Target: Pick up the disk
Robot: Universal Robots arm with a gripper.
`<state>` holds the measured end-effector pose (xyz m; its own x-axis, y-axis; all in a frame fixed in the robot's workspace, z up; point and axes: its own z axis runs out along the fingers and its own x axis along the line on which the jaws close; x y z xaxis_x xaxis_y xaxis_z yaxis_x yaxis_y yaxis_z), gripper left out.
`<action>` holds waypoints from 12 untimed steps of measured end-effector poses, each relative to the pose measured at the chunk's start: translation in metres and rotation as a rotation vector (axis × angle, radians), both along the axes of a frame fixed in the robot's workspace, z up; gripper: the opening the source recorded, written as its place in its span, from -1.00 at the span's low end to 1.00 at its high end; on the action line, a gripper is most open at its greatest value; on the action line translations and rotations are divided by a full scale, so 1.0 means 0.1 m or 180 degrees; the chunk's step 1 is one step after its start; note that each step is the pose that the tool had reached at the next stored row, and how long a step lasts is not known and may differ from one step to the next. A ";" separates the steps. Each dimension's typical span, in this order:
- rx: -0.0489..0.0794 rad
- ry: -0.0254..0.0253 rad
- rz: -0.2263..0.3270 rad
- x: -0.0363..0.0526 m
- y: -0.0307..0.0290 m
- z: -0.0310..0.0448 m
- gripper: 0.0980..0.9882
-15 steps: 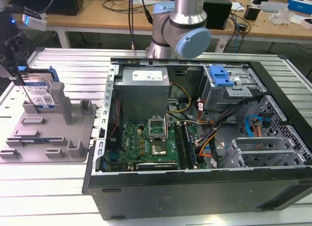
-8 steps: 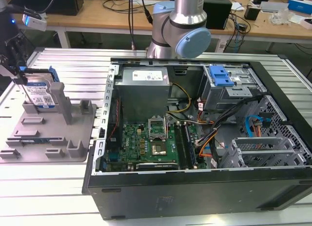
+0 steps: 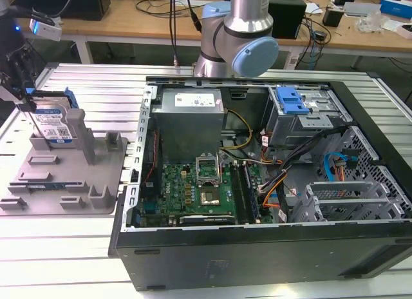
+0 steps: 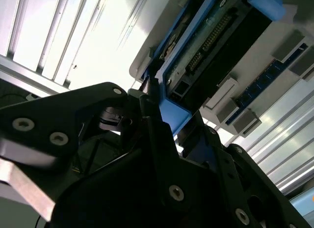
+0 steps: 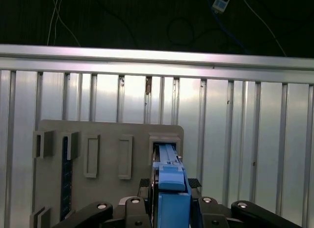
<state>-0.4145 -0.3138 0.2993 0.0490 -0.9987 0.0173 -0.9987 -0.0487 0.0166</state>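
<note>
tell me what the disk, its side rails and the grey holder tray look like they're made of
The disk: likely bare metal, silvery body with a blue-and-white paper-like label. Its side rail: probably plastic, uniform matte blue with moulded edges, sitting between the fingers of the gripper. The holder tray: seemingly plastic, flat matte grey with moulded blocks and slots.

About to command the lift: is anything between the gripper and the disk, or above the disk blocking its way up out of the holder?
Nothing visible. The gripper already straddles the disk's blue top edge, with nothing between them. The disk stands upright in the grey holder, and the space above it looks open apart from the gripper itself.
</note>
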 end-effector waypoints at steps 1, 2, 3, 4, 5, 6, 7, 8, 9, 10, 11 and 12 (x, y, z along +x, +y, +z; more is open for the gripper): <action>0.0000 0.0000 0.0000 0.000 0.000 0.000 -0.34; 0.0000 0.0000 0.0000 0.000 0.000 -0.001 -0.37; 0.0000 0.0000 0.0000 0.000 0.000 -0.001 -0.37; 0.0000 0.0000 0.0000 0.000 0.000 -0.002 -0.39; 0.0000 0.0000 0.0000 0.000 0.000 -0.003 -0.39; 0.0000 0.0000 0.0000 0.000 0.000 -0.003 -0.39; 0.0000 0.0000 0.0000 0.000 0.000 -0.003 -0.39; 0.0000 0.0000 0.0000 0.000 0.000 -0.003 -0.39; 0.0000 0.0000 0.0000 0.000 0.000 -0.003 -0.39; 0.0000 0.0000 0.0000 0.000 0.000 -0.003 -0.39; 0.0000 0.0000 0.0000 0.000 0.000 -0.003 -0.39; 0.0000 0.0000 -0.0001 0.000 0.000 -0.003 -0.39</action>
<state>-0.4145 -0.3138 0.2990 0.0486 -0.9987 0.0173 -0.9987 -0.0483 0.0167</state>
